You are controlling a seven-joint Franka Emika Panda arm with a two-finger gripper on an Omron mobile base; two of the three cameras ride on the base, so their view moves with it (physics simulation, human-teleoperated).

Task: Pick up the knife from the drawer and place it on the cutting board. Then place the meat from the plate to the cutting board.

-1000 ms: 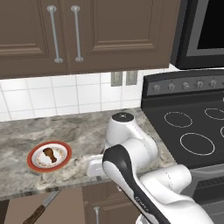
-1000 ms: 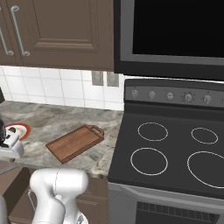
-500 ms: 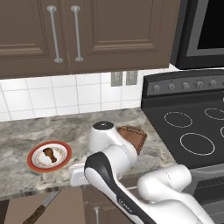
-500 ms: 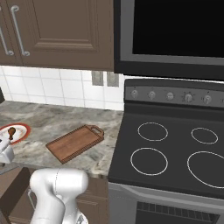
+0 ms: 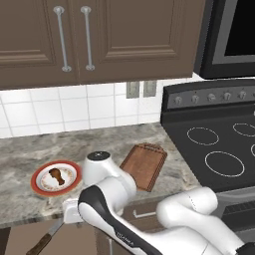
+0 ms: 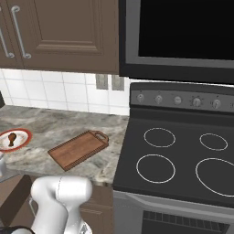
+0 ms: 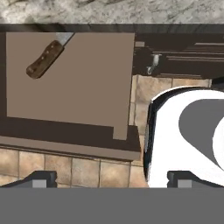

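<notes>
The gripper (image 7: 111,177) hangs with its jaws spread wide and nothing between them, above the pulled-out drawer (image 7: 70,78), where the knife (image 7: 46,58) lies aslant in the far left corner of the light wood floor (its blade tip is tucked under the desk edge). Up on the marbled desk (image 5: 30,149), the meat (image 5: 57,176) sits on the plate (image 5: 56,178), well apart from the bare cutting board (image 5: 144,165), which lies beside the stove (image 5: 219,149)

knife (image 7: 46,59) blade tip under the counter edge (image 7: 109,15), plate (image 6: 10,139) cut by frame
</notes>
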